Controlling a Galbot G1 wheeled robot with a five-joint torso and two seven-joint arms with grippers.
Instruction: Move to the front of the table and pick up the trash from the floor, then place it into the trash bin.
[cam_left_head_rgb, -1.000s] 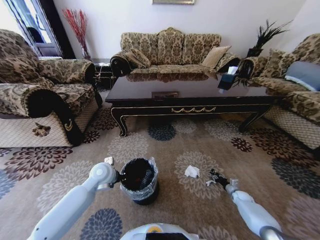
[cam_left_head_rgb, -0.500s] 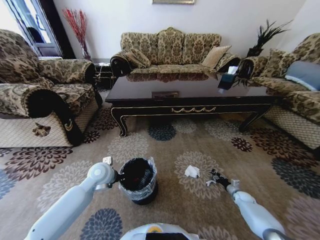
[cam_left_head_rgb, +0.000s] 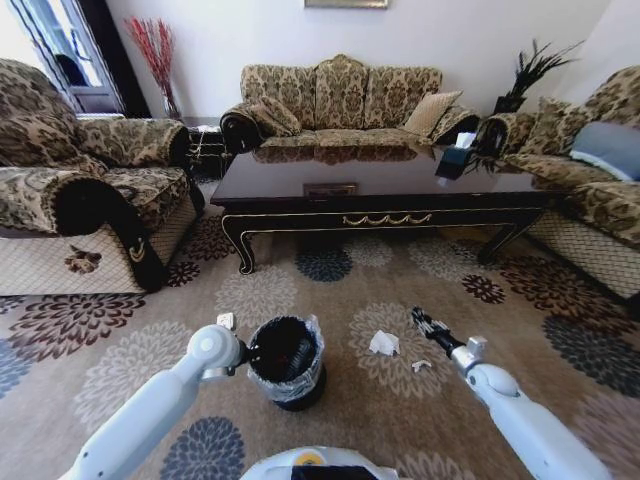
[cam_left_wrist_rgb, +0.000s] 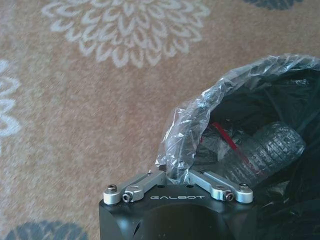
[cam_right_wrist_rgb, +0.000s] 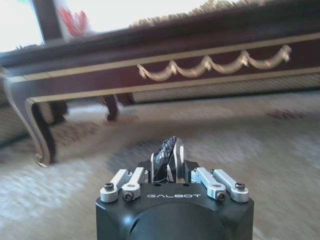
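Observation:
The trash bin (cam_left_head_rgb: 288, 385) stands on the carpet in front of the table (cam_left_head_rgb: 380, 185). My left gripper (cam_left_head_rgb: 243, 356) is at its rim, shut on the clear bag liner (cam_left_wrist_rgb: 187, 127); the left wrist view has that gripper (cam_left_wrist_rgb: 175, 173) pinching the folded plastic. Inside the bin lies trash, a crushed clear bottle (cam_left_wrist_rgb: 267, 147). A crumpled white paper wad (cam_left_head_rgb: 383, 343) sits on the floor right of the bin. My right gripper (cam_left_head_rgb: 424, 324) hovers just right of the wad, holding a small dark item, and in the right wrist view this gripper (cam_right_wrist_rgb: 170, 152) faces the table's gold-trimmed apron (cam_right_wrist_rgb: 210, 67).
A small white scrap (cam_left_head_rgb: 421, 366) lies on the carpet near my right arm. Patterned sofas ring the table on the left (cam_left_head_rgb: 80, 200), back (cam_left_head_rgb: 340, 100) and right (cam_left_head_rgb: 590, 190). A dark tissue box (cam_left_head_rgb: 453, 158) sits on the tabletop.
My right gripper has lifted off the floor and swung up toward the table. The bin and my left gripper have shifted slightly right. The paper wad has not moved.

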